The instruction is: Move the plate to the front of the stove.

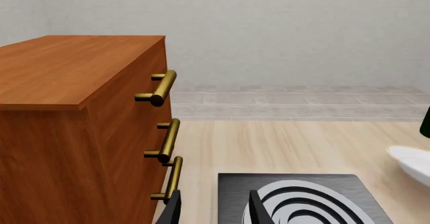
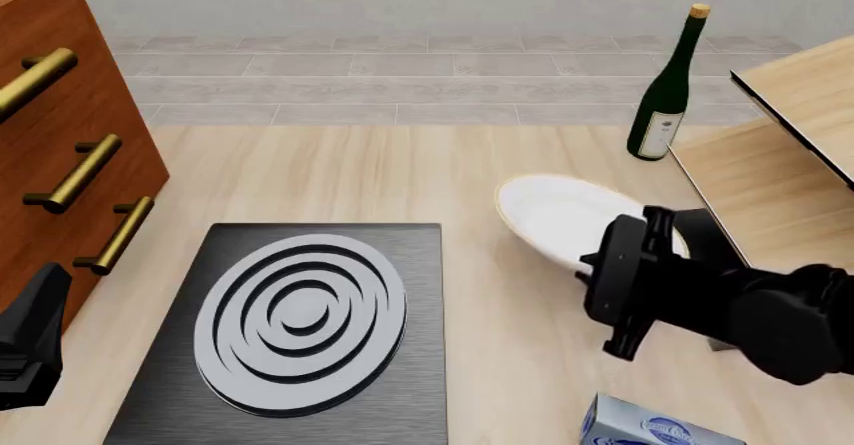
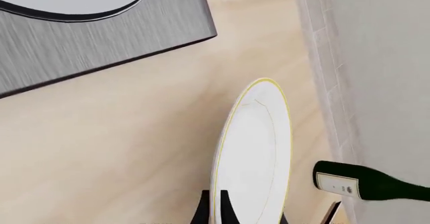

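Bottle [image 2: 665, 90] label [image 2: 654, 137] lettering unreadable

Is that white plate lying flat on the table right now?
No, tilted. The plate hangs in the right hand, whose fingers pinch its rim; the right wrist view shows it nearly edge-on.

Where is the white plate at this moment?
In the front view the plate is right of the stove, near the green bottle, its near edge between the right pincer's fingers.

Overhead front view; two close wrist views
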You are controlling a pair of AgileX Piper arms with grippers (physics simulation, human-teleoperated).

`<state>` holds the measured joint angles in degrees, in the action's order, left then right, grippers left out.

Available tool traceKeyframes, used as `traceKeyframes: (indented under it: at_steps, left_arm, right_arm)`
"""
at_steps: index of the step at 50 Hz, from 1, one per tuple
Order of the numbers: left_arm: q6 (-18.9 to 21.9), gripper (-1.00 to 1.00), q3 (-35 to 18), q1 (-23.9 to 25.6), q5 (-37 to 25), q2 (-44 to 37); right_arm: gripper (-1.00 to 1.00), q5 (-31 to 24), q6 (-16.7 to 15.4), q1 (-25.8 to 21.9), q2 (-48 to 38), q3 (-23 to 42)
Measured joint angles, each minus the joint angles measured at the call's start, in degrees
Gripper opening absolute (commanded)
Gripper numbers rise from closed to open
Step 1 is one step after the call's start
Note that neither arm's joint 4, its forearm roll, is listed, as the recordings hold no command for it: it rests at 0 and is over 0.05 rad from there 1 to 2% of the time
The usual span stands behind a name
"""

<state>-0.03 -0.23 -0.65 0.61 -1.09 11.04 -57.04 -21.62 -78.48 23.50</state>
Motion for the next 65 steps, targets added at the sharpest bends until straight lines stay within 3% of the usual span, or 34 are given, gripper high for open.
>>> traceKeyframes:
  at_steps: [24, 65]
  left_arm:
    - [0.0, 1.0, 0.0, 0.0, 0.0, 0.0]
    - [0.0, 1.0, 0.0, 0.0, 0.1, -0.1]
  right_arm:
    - [-1.0, -1.1, -3.9, -2.3, 1.9, 2.6]
    - [-1.0, -5.0, -4.9, -8.7, -7.4, 18.4]
